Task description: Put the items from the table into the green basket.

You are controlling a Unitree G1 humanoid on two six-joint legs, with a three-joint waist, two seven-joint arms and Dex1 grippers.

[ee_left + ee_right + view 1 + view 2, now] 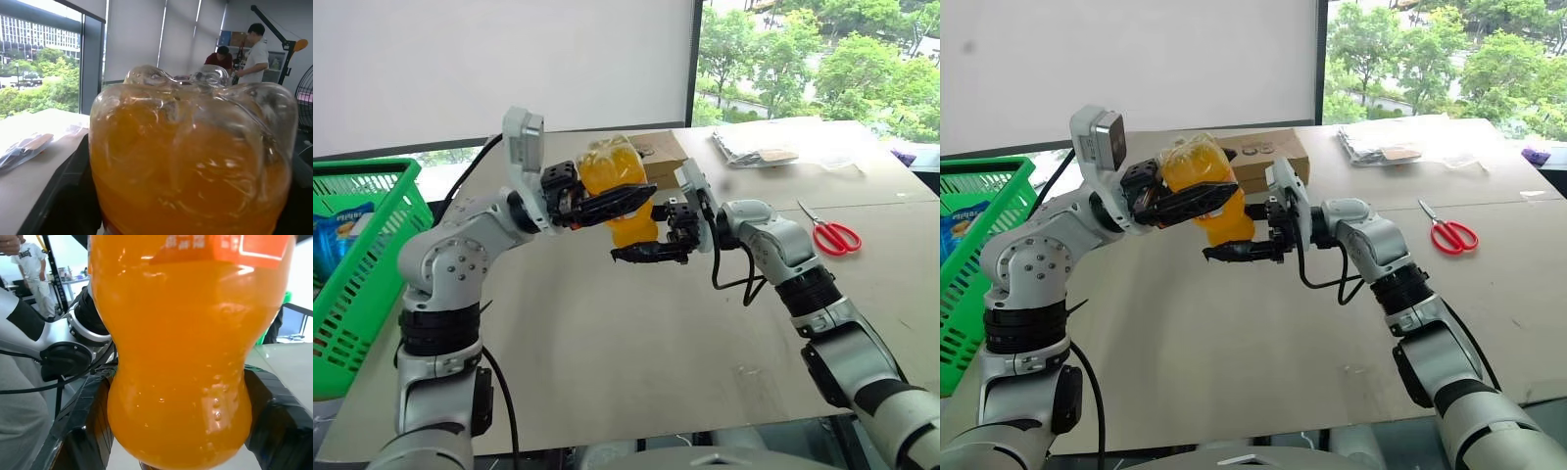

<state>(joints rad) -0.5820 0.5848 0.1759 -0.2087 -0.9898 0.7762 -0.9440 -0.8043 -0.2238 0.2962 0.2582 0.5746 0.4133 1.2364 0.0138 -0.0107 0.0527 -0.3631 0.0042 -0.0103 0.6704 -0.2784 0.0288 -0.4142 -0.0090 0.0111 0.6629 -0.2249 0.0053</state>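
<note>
A broad matte beige tabletop (636,343) stands by a white blind and a window onto green trees. Above its middle, both arms meet on the orange-drink bottle (617,191), a clear, glossy plastic bottle of orange liquid, held clear of the surface and inverted, its lobed base uppermost. The right end effector (651,253) is clamped on the bottle's lower, narrow part; the left end effector (607,204) has its black fingers set around the wider upper body, though whether they press it I cannot tell.

The green basket (372,255), bright plastic with lattice sides, sits at 9 o'clock, well apart from the bottle, with a printed package inside. At 12 o'clock just behind the bottle lies a flat brown cardboard box (1268,155); red-handled scissors (832,235) lie at 3 o'clock, and a clear crinkled bag (754,149) at 1 o'clock.

The left wrist view adds the bottle's moulded base up close and two people (244,54) standing far off; the right wrist view shows the bottle's pinched waist and an orange label edge.
</note>
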